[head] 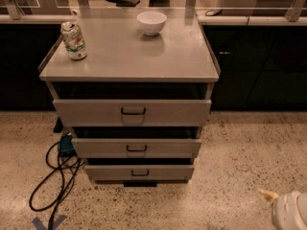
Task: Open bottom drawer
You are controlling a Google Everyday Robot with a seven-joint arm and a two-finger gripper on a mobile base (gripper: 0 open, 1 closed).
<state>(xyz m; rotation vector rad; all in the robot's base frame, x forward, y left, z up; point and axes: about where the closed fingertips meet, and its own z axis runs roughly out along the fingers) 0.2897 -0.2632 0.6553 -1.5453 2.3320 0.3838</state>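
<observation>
The bottom drawer (pixel 139 172) is the lowest and narrowest grey front of the cabinet, just above the floor, with a small black pull handle (pixel 140 173) at its centre. A dark gap shows above its front. My gripper (pixel 285 209) is in the bottom right corner of the camera view, low over the floor, well to the right of the drawer and slightly below its level. It touches nothing, and most of it is cut off by the frame edge.
Above are the mid drawer (pixel 136 148) and the top drawer (pixel 132 112). A can (pixel 73 40) and a white bowl (pixel 151 22) stand on the cabinet top. Black cable (pixel 50 186) loops on the floor at the left. Dark counters run behind.
</observation>
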